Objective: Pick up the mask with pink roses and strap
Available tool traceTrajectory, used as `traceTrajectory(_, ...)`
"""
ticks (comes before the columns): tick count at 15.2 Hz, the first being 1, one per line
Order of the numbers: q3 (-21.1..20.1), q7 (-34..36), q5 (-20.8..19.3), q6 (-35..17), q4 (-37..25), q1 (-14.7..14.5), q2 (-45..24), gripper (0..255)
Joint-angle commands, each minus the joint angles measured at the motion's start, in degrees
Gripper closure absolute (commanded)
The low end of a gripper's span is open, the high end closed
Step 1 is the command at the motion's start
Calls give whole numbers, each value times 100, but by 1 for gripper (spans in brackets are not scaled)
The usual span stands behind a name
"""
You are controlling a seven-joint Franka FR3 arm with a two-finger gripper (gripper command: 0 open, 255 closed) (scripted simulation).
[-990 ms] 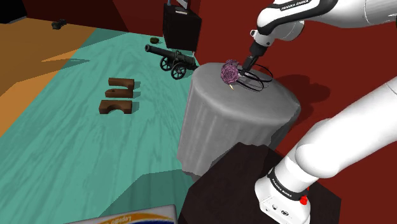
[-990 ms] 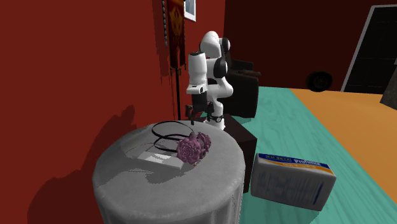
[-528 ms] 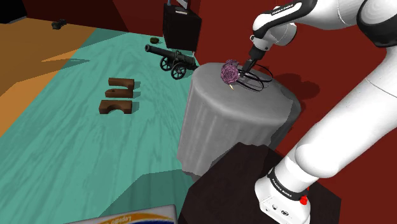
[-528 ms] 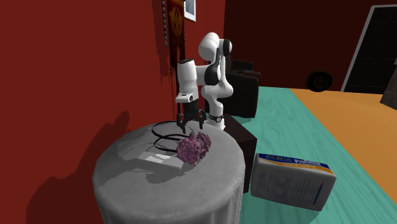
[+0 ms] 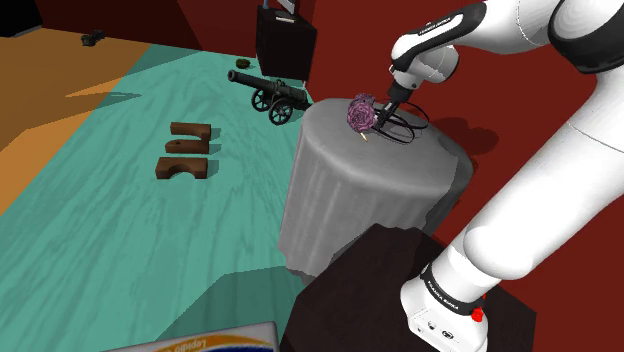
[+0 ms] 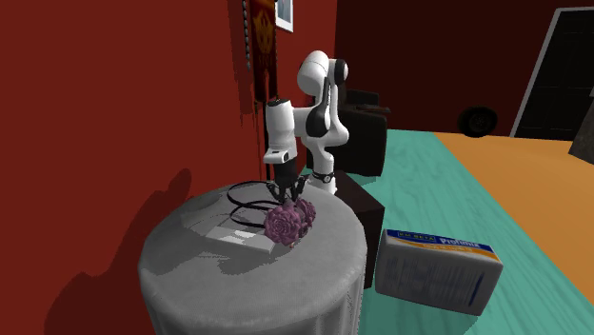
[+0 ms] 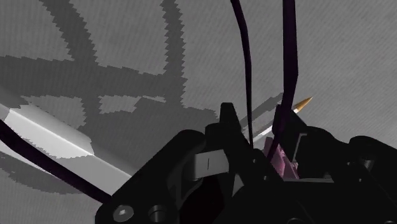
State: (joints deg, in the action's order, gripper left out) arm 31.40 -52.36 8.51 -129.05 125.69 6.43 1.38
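We see the black two-fingered end effector (image 5: 384, 112) lowered over the round table draped in grey cloth (image 5: 360, 200), its tips right at the mask of purplish-pink roses (image 5: 359, 115). The mask lies on the table top near the edge that faces the teal floor (image 5: 120, 230). Its thin black straps (image 5: 405, 129) loop away from the roses toward the edge nearest the red wall (image 5: 520, 110).

In the second exterior view the end effector (image 6: 288, 194) points straight down between the straps (image 6: 257, 182) and the roses (image 6: 290, 221). In the wrist view the end effector (image 7: 259, 124) is released. Its two black fingers (image 7: 227, 118) stand apart, with a bit of the pink mask (image 7: 280, 164) and one strap (image 7: 290, 51) between them. We cannot tell whether either finger touches the mask, which rests on the cloth.

A pale stick with a golden tip (image 7: 304, 102) lies on the cloth just beside the roses.

On the floor beyond the table we see a small dark cannon (image 5: 270, 95) and a few brown wooden blocks (image 5: 183, 152). A white and blue box (image 6: 440, 269) sits on the floor beside the table. The dark stand (image 5: 380, 270) is just beside the table's near edge in the shoulder view.
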Motion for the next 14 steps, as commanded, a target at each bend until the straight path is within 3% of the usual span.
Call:
traceTrajectory(1,0,-3,4,-13,6,0,-4,255)
traceTrajectory(8,5,-12,8,4,-16,3,-12,255)
traceTrajectory(14,-14,164,-185,440,-272,4,215,255)
